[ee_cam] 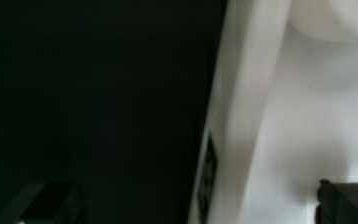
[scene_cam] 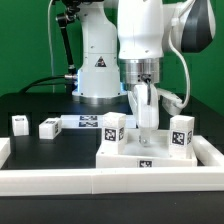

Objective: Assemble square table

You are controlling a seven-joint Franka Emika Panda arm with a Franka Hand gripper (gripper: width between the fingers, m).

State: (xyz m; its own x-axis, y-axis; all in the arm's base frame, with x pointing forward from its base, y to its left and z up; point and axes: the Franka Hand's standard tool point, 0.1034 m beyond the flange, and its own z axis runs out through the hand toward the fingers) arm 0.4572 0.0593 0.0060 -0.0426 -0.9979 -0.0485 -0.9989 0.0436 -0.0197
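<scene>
The white square slab (scene_cam: 150, 152) lies flat against the front border wall. Two tagged white legs stand upright on it, one at the exterior view's left (scene_cam: 113, 130) and one at its right (scene_cam: 181, 133). Two more legs (scene_cam: 19, 123) (scene_cam: 49, 127) lie loose on the black table at the left. My gripper (scene_cam: 147, 118) hangs straight down over the slab's far middle, between the two upright legs. In the wrist view the gripper (ee_cam: 194, 200) is open; a blurred white part with a tagged edge (ee_cam: 247, 110) fills the space up to one fingertip (ee_cam: 345, 196). I cannot tell which part it is.
The marker board (scene_cam: 88, 121) lies flat behind the loose legs. A long low white border wall (scene_cam: 90, 181) runs along the front and turns back at both ends. The robot base (scene_cam: 97, 70) and cables stand at the rear.
</scene>
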